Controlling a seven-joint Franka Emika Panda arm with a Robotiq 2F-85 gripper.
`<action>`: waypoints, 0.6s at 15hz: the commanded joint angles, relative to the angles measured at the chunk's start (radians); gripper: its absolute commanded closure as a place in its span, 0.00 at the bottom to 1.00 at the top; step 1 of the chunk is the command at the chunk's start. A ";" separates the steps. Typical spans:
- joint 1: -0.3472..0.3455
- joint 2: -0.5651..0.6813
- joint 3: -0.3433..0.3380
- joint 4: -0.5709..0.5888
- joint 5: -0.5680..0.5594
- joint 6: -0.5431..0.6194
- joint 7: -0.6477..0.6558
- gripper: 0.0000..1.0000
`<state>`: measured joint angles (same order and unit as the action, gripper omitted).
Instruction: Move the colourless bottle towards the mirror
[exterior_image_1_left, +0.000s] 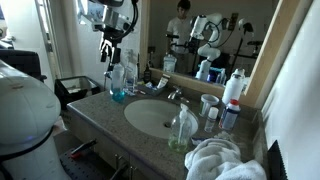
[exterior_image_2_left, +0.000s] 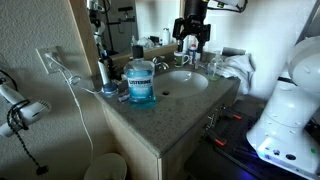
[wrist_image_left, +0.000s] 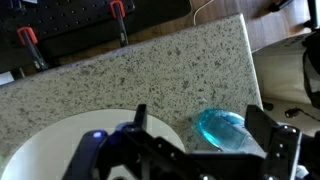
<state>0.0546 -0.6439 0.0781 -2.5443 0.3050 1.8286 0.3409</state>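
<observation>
The colourless bottle (exterior_image_1_left: 181, 130), small and see-through with a green tint at its base, stands at the counter's front edge beside the sink (exterior_image_1_left: 152, 116). The mirror (exterior_image_1_left: 220, 30) with its light wooden frame fills the wall behind the counter and also shows in an exterior view (exterior_image_2_left: 140, 22). My gripper (exterior_image_1_left: 112, 45) hangs open and empty well above the counter's other end, far from the colourless bottle. In the wrist view my gripper (wrist_image_left: 205, 128) looks down on a taller bottle of blue liquid (wrist_image_left: 222, 128) between its spread fingers. I can single out the colourless bottle in that exterior view.
The blue-liquid bottle (exterior_image_1_left: 118, 82) (exterior_image_2_left: 141, 80) stands near the counter corner. A white bottle with a red cap (exterior_image_1_left: 233, 88) and cups stand by the mirror. A white towel (exterior_image_1_left: 222, 160) lies at the counter's end. A faucet (exterior_image_1_left: 174, 95) sits behind the sink.
</observation>
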 joint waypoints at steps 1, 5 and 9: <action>-0.078 0.036 0.034 0.035 -0.008 0.052 0.134 0.00; -0.175 0.095 0.025 0.081 -0.064 0.130 0.253 0.00; -0.274 0.159 0.001 0.130 -0.168 0.219 0.368 0.00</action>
<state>-0.1594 -0.5497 0.0877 -2.4707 0.1972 2.0036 0.6209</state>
